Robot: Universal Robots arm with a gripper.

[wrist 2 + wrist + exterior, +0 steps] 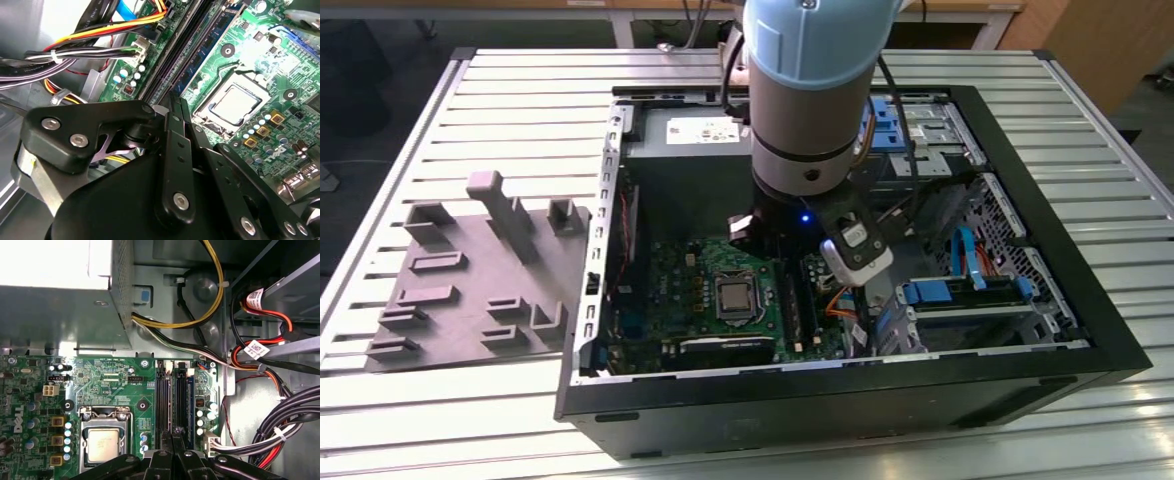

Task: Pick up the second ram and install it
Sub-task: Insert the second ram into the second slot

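Right now I am working the arm [807, 90] down inside the open computer case [854, 380], over the green board [120, 385]. The grey block [467, 280] is sitting outside the case, toward the exterior view's left. The gripper [172, 437] is hovering just above the long black slots [172, 400], its fingers [176, 120] pressed together on what I am judging to be the stick's thin edge, running along the slots directly beneath.
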